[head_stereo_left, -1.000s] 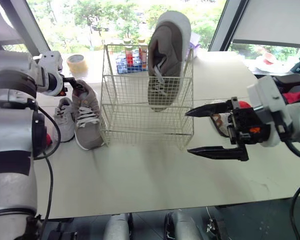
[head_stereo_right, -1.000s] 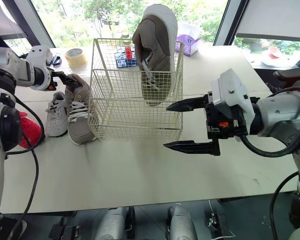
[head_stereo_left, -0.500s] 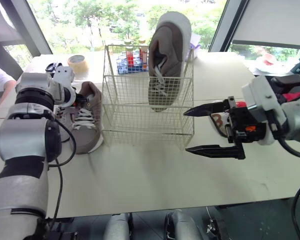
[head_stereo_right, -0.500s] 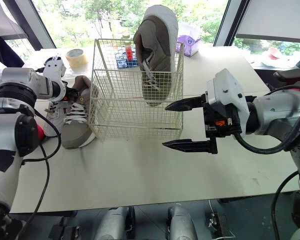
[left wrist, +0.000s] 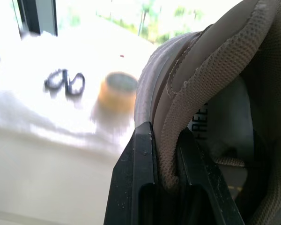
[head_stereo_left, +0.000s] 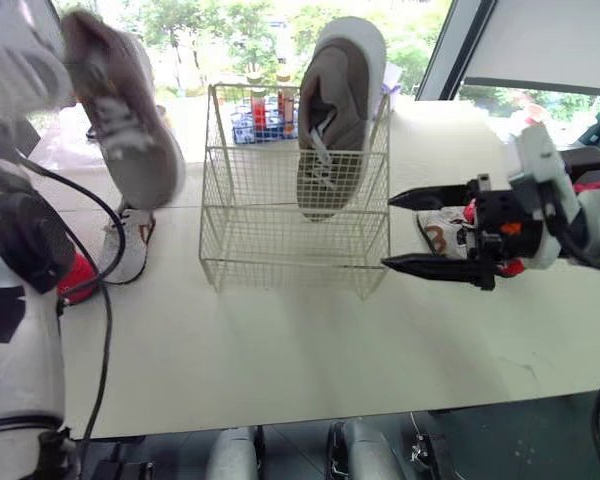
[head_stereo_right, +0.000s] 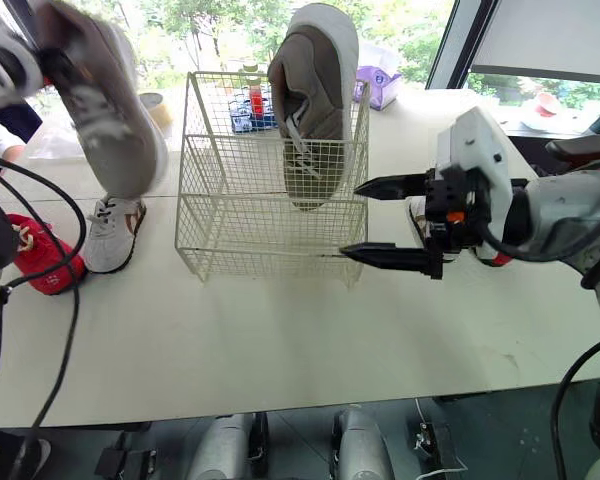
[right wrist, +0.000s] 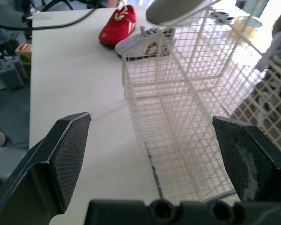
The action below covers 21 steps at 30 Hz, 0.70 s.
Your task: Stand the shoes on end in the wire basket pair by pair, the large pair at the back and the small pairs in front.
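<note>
My left gripper (left wrist: 165,140) is shut on the heel collar of a large taupe shoe (head_stereo_left: 120,110), which hangs in the air, toe down, left of the wire basket (head_stereo_left: 280,240). Its mate, a second taupe shoe (head_stereo_left: 335,110), stands on end in the basket's back right corner, heel sticking above the rim. A small white shoe (head_stereo_left: 130,245) and a small red shoe (head_stereo_right: 40,260) lie on the table to the basket's left. My right gripper (head_stereo_left: 390,232) is open beside the basket's right wall, holding nothing. Behind it lies another small white shoe (head_stereo_left: 440,235).
A blue rack of bottles (head_stereo_left: 260,115) stands behind the basket. A tape roll (left wrist: 118,89) and scissors (left wrist: 64,80) lie at the table's far left, and a purple tissue box (head_stereo_right: 378,85) at the back right. A person's sleeve (head_stereo_right: 0,130) shows at the left edge.
My left gripper closed on the taupe shoe's heel and lifted it off the table, high up at the left. My right gripper drifted a little away from the basket's right side, still open.
</note>
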Each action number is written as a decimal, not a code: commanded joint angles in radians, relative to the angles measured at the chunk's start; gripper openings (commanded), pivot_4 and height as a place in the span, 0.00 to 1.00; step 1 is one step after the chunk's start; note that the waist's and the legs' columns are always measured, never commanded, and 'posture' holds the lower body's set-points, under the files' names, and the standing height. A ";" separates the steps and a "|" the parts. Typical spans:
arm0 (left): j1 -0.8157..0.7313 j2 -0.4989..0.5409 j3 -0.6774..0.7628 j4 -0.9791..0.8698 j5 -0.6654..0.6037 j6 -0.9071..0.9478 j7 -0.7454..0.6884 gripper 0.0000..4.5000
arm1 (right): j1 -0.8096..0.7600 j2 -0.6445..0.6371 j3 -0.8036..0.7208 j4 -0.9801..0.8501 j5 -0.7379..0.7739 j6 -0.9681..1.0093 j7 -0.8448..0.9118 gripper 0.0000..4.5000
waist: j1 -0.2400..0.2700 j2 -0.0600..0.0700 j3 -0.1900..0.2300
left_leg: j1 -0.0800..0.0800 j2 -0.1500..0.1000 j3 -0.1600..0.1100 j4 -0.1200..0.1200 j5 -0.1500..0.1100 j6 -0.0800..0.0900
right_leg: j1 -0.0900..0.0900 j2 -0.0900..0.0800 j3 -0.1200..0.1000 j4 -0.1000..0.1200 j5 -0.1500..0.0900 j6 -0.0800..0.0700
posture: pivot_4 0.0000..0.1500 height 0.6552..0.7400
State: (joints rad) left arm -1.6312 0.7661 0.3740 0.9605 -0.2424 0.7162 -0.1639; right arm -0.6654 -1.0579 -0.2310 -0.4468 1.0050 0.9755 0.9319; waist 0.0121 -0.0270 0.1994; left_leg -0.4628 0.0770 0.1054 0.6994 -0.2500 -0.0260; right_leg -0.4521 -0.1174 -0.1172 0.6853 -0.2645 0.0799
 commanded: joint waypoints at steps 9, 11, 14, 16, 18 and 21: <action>0.205 -0.294 0.009 -0.672 -0.174 -0.361 -0.128 0.01 | -0.150 -0.041 -0.060 0.124 0.076 0.058 -0.013 1.00 | 0.016 -0.001 -0.001 | 0.001 -0.001 -0.002 0.003 0.000 0.000 | 0.004 0.000 -0.001 0.000 0.001 0.001 | 1.00 0.45; 0.221 -0.336 -0.038 -0.662 -0.133 -0.458 -0.154 0.01 | -0.168 -0.047 -0.063 0.128 0.100 0.090 -0.030 1.00 | 0.016 -0.001 -0.001 | 0.002 -0.001 -0.001 0.003 0.000 0.000 | 0.004 0.000 -0.001 0.000 0.001 0.001 | 1.00 0.45; 0.208 -0.378 -0.074 -0.640 -0.109 -0.530 -0.146 0.01 | -0.155 -0.064 -0.076 0.104 0.110 0.122 -0.055 1.00 | 0.013 -0.001 -0.001 | 0.002 -0.001 -0.001 0.003 0.000 0.000 | 0.004 0.000 -0.001 0.000 0.001 0.001 | 1.00 0.45; 0.203 -0.394 -0.093 -0.609 -0.095 -0.574 -0.149 0.01 | -0.135 -0.068 -0.086 0.082 0.110 0.127 -0.071 1.00 | 0.006 -0.001 -0.001 | 0.002 -0.001 -0.001 0.002 0.000 0.000 | 0.004 0.000 -0.001 0.000 0.001 0.001 | 1.00 0.45; 0.209 -0.418 -0.106 -0.573 -0.083 -0.616 -0.142 0.01 | -0.119 -0.068 -0.096 0.066 0.113 0.130 -0.087 1.00 | 0.001 -0.001 -0.001 | 0.002 -0.001 -0.001 0.002 0.000 0.000 | 0.004 0.000 -0.001 -0.001 0.001 0.001 | 1.00 0.45; 0.246 -0.452 -0.132 -0.542 -0.049 -0.672 -0.124 0.01 | -0.100 -0.067 -0.121 0.042 0.137 0.137 -0.117 1.00 | 0.002 -0.001 -0.001 | 0.002 -0.001 -0.001 0.002 0.000 0.000 | 0.004 0.000 -0.001 -0.001 0.001 0.001 | 1.00 0.45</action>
State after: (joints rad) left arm -1.3754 0.3165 0.2491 0.4368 -0.3052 0.0994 -0.2984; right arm -0.7564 -1.1103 -0.3014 -0.3818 1.1188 1.1120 0.8301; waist 0.0136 -0.0281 0.1987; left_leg -0.4607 0.0763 0.1042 0.7012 -0.2501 -0.0255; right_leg -0.4477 -0.1178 -0.1178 0.6847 -0.2636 0.0810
